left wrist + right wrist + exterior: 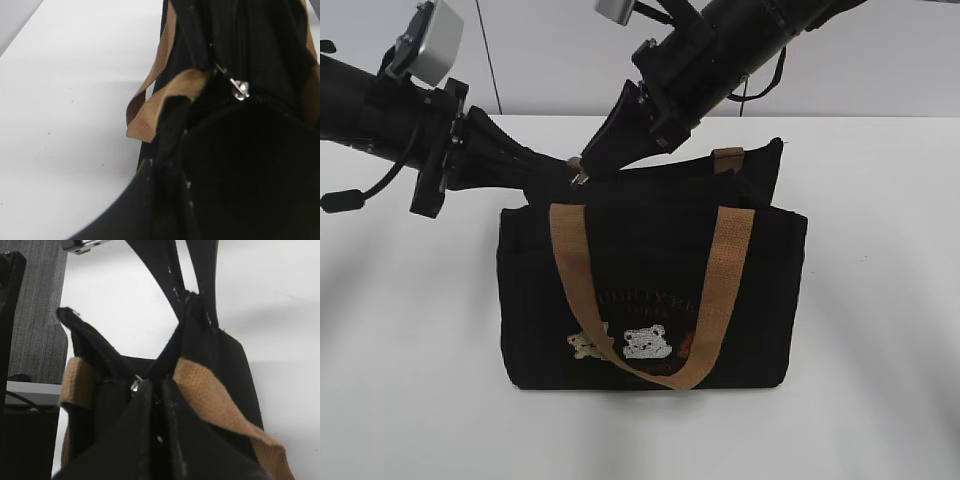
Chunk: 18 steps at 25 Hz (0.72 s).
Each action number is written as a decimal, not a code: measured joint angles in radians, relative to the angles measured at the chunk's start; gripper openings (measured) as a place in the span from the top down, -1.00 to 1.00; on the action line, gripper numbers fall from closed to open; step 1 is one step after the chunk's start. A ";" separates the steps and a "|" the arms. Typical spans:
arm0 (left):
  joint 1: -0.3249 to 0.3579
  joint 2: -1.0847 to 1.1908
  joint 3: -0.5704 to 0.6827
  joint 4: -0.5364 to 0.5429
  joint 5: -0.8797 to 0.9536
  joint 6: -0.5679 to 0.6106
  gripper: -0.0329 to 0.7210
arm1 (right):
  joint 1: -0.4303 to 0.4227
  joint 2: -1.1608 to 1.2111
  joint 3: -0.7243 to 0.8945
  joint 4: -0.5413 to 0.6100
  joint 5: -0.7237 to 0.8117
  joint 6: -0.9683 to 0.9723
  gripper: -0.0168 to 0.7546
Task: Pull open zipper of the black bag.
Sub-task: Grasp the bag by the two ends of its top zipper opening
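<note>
The black bag [650,300] stands upright on the white table, its tan handle [720,290] hanging down the front. Its zipper runs along the top, with the silvery pull [581,178] at the left end. From the left, my left gripper [563,165] is shut on the bag's top left corner fabric [170,125]; its fingertips [150,167] pinch that fold. From the upper right, my right gripper [156,385] comes down onto the pull [135,385], jaws nearly together around it. The left wrist view shows the pull [240,89] just past the tan strap [160,100].
White table [410,330] lies bare on both sides of the bag. The right wrist view shows a grey panel [35,305] and a dark object [10,300] beyond the table's far edge. Both arms meet over the bag's top left corner.
</note>
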 joint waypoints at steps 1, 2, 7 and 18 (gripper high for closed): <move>0.000 0.000 0.000 0.002 -0.001 0.000 0.76 | 0.000 0.000 0.000 0.000 0.005 0.002 0.87; 0.000 0.000 0.000 0.003 -0.002 0.000 0.76 | 0.000 -0.004 0.000 -0.001 0.012 0.002 0.93; 0.000 0.000 0.000 -0.002 -0.001 0.000 0.76 | 0.000 -0.034 0.000 -0.018 0.046 0.003 0.96; 0.000 0.000 0.000 -0.003 0.001 0.000 0.76 | 0.000 -0.068 0.000 -0.090 0.064 0.058 0.98</move>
